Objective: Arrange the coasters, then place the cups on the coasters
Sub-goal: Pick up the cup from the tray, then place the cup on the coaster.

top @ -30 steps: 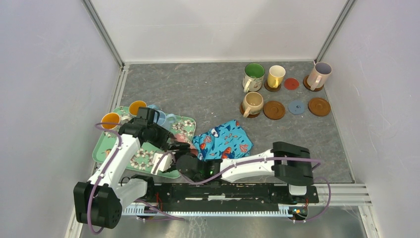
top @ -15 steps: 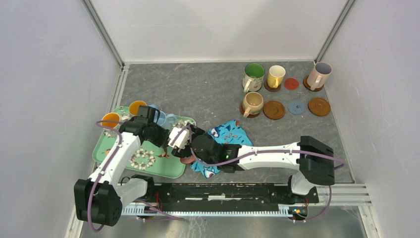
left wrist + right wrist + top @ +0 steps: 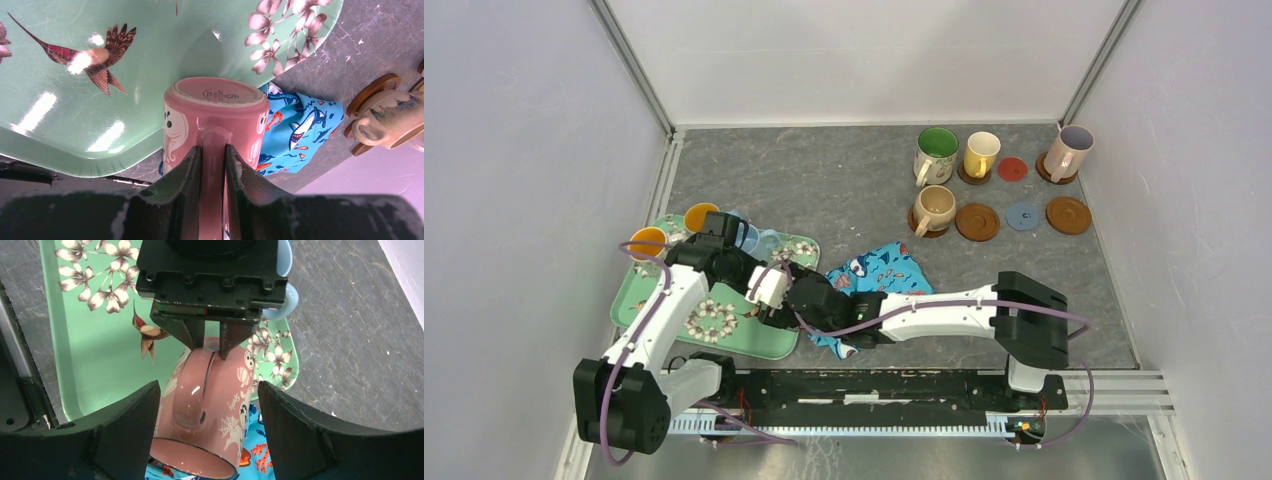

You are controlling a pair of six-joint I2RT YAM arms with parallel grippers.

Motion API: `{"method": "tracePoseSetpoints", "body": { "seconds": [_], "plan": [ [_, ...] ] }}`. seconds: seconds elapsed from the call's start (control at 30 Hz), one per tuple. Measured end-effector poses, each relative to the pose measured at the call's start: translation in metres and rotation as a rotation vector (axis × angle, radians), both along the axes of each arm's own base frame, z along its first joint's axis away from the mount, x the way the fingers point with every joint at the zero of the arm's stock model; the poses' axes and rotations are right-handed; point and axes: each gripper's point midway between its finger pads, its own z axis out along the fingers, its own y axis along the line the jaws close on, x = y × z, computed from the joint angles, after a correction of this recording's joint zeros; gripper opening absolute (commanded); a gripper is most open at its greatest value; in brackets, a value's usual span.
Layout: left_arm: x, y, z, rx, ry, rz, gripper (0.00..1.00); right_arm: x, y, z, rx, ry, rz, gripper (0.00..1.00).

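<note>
Grey worktop [image 3: 844, 190], green tray [image 3: 100, 100] near-left: at its edge the left tool [image 3: 212, 150] pinches the pink mug [image 3: 215, 107] by its handle (mouth pointing rightward), while the right tool [image 3: 207, 430], wide open, straddles its body.

Green floral tray [image 3: 632, 300] (hummingbird-printed) seemingly touches the blue fish-print cloth [image 3: 889, 272].

Enclosure as you see it from the top camera: dark grey marbled table top [image 3: 844, 190], matte, evenly lit, with no hard shadows. Plain white back wall [image 3: 864, 60] at 12 o'clock; pale lilac-tinted side walls at 9 [image 3: 514, 150] and 3 [image 3: 1204, 150]. Aluminium posts rise at 11 [image 3: 632, 62] and 1 [image 3: 1102, 58]. A slotted aluminium rail [image 3: 1124, 385] runs along 6 o'clock.
</note>
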Motion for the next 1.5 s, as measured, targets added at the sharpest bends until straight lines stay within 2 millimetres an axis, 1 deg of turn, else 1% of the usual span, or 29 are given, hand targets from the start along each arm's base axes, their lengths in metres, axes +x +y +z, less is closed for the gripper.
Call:
{"method": "tracePoseSetpoints", "body": {
  "seconds": [0.13, 0.23, 0.37, 0.43, 0.47, 0.5, 0.53, 0.67, 0.73, 0.8, 0.93, 0.97, 1.07, 1.1, 1.2, 1.27, 1.3, 1.37, 1.5],
  "plan": [
    [0.0, 0.0, 0.0, 0.001, 0.001, -0.001, 0.23, 0.002, 0.008, -0.006, -0.024, 0.0, -0.001, 0.66],
    [0.0, 0.0, 0.001, 0.001, 0.004, -0.002, 0.23, 0.004, 0.012, -0.009, -0.04, -0.002, 0.001, 0.52],
    [-0.001, 0.0, 0.001, 0.003, 0.01, -0.002, 0.23, 0.004, 0.017, -0.015, -0.069, -0.001, 0.009, 0.39],
    [-0.002, 0.0, 0.001, 0.004, 0.016, -0.003, 0.23, 0.004, 0.017, -0.017, -0.078, 0.0, 0.015, 0.3],
    [-0.002, 0.0, 0.001, 0.004, 0.017, -0.004, 0.24, 0.003, 0.016, -0.018, -0.083, 0.001, 0.017, 0.24],
    [-0.004, 0.0, 0.001, 0.007, 0.023, -0.007, 0.26, 0.004, 0.016, -0.018, -0.086, 0.002, 0.012, 0.18],
    [-0.006, 0.001, 0.002, 0.014, 0.031, -0.009, 0.29, 0.005, 0.014, -0.018, -0.092, -0.003, -0.002, 0.14],
    [-0.006, 0.003, 0.005, 0.032, 0.048, -0.019, 0.49, 0.008, 0.013, -0.016, -0.106, -0.009, 0.004, 0.01],
    [-0.004, 0.002, 0.014, 0.038, 0.033, -0.042, 0.61, 0.009, 0.012, -0.016, -0.115, -0.009, 0.009, 0.0],
    [0.002, 0.002, 0.026, 0.048, -0.004, -0.062, 0.72, 0.01, 0.012, -0.015, -0.124, -0.007, 0.015, 0.0],
    [0.021, 0.008, 0.052, 0.104, -0.107, -0.096, 0.82, 0.014, 0.01, -0.015, -0.146, 0.0, 0.03, 0.0],
    [0.024, 0.01, 0.057, 0.117, -0.129, -0.106, 0.83, 0.015, 0.01, -0.015, -0.147, 0.002, 0.034, 0.0],
    [0.041, 0.015, 0.082, 0.167, -0.231, -0.139, 0.85, 0.02, 0.008, -0.014, -0.151, 0.011, 0.051, 0.0],
    [0.049, 0.017, 0.092, 0.187, -0.278, -0.15, 0.85, 0.021, 0.006, -0.013, -0.152, 0.016, 0.057, 0.0],
    [0.065, 0.021, 0.115, 0.23, -0.38, -0.178, 0.86, 0.026, -0.001, -0.007, -0.154, 0.032, 0.074, 0.0],
    [0.076, 0.025, 0.13, 0.265, -0.454, -0.199, 0.86, 0.029, -0.01, 0.002, -0.146, 0.039, 0.088, 0.0],
    [0.079, 0.025, 0.134, 0.274, -0.477, -0.21, 0.86, 0.03, -0.013, 0.007, -0.14, 0.04, 0.091, 0.0],
    [0.09, 0.025, 0.148, 0.299, -0.558, -0.242, 0.87, 0.033, -0.024, 0.021, -0.118, 0.043, 0.103, 0.0],
    [0.103, 0.015, 0.174, 0.301, -0.718, -0.333, 0.87, 0.04, -0.047, 0.046, -0.069, 0.039, 0.115, 0.0]
  ]
}}
